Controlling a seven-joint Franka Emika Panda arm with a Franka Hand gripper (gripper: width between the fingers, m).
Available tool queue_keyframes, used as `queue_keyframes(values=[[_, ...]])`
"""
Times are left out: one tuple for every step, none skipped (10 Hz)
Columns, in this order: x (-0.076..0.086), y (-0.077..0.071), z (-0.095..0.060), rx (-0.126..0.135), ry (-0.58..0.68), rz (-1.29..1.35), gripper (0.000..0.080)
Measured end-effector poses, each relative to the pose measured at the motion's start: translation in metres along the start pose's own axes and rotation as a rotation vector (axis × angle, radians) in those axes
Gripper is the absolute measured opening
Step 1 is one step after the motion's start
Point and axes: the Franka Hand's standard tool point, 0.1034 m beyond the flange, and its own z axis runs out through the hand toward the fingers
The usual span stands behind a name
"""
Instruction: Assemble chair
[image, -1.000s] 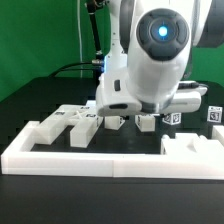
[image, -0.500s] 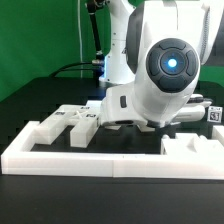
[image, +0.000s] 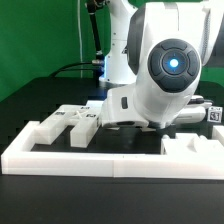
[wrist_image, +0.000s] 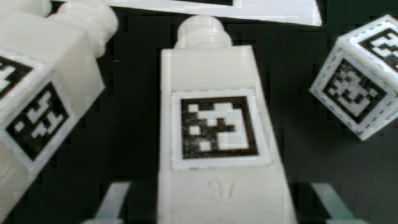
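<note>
The hand (wrist_image: 217, 208) is closing on the tagged white bar (wrist_image: 215, 120), with a finger (wrist_image: 128, 205) on each side of it. It's pretty cramped in there. Two more chair pieces flank the bar, one tagged block (wrist_image: 45, 100) and another tilted one (wrist_image: 361, 80), each with only a narrow strip of black tabletop (wrist_image: 139, 110) between them and the bar. In the exterior view the arm (image: 165, 70) hides the grip. Notched chair parts (image: 70, 122) sit toward the exterior view's left, just behind the long border rail (image: 100, 160), and there's bare tabletop further left.
</note>
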Motion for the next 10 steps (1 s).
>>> queue_keyframes(values=[[0.000,0.000,-0.001,0.000,0.002,0.000,0.0290],[0.001,0.000,-0.001,0.000,0.003,-0.001,0.0290],[0.001,0.000,-0.002,-0.001,0.004,-0.001,0.0290],[0.000,-0.001,-0.005,0.003,0.005,-0.001,0.0290],[-0.003,-0.005,-0.017,0.020,0.006,0.000,0.0290],[-0.007,-0.011,-0.034,0.050,0.024,0.002,0.0290],[-0.015,-0.012,-0.048,0.080,0.040,0.009,0.0291],[-0.023,-0.009,-0.063,0.085,0.065,0.011,0.0291],[-0.023,-0.008,-0.069,0.084,0.097,0.012,0.0291],[-0.020,-0.008,-0.069,0.081,0.124,0.013,0.0291]])
